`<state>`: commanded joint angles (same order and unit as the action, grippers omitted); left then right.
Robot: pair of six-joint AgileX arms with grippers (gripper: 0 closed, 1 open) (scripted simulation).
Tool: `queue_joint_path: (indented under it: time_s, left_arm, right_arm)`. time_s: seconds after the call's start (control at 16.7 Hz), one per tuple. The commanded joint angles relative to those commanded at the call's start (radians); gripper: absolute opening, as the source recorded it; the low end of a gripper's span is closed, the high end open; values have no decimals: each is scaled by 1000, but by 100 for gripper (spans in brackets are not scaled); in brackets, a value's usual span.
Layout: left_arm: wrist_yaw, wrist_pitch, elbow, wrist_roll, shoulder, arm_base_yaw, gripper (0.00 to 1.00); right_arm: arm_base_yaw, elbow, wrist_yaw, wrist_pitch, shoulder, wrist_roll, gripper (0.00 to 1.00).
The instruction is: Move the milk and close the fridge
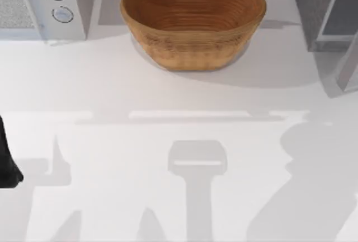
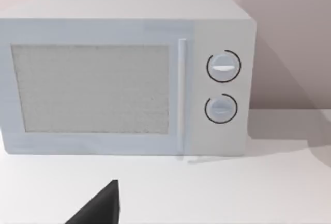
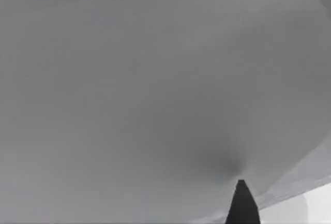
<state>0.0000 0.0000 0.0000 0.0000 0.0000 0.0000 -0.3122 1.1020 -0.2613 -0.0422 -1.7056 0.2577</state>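
The left gripper (image 2: 99,209) shows as a dark wedge low in the left wrist view, hovering over the white table (image 2: 269,188) a little way in front of a white microwave (image 2: 124,79). Whether it is released or clenched cannot be told, and nothing is seen in its hold. In the top view the left arm (image 1: 6,161) is a dark shape at the table's left edge, on the near half, well apart from everything else. The microwave (image 1: 39,7) it faces stands at the far left corner, with a speckled window and two round knobs (image 2: 223,66), one above the other, on its right side. The right gripper (image 3: 241,203) appears as a dark tip close against a plain grey surface that I cannot identify with certainty, and its state cannot be told either. Outward from there, a large wicker basket (image 1: 193,18) sits at the far middle of the table (image 1: 179,102), between the microwave and the fridge (image 1: 310,7). The fridge stands at the far right corner, a dark-grey cabinet with its pale-framed translucent door (image 1: 342,15) angled out from the body, not flush with it. Where the milk is I cannot tell.
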Motion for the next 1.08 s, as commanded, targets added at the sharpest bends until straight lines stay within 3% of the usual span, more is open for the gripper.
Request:
queue_joint_path:
  time_s: [0.18,0.36,0.78,1.08]
  left_arm:
    - [0,0,0,0,0,0,100]
    - [0,0,0,0,0,0,100]
    - [0,0,0,0,0,0,100]
    - [0,0,0,0,0,0,100]
  right_arm:
    - [177,-65,146,59,38,-146,100]
    - [265,-130,240,108,78,-254,100]
    - [269,-147,260,117,81,-272,100]
    - [268,10,264,98,-33,-273,100]
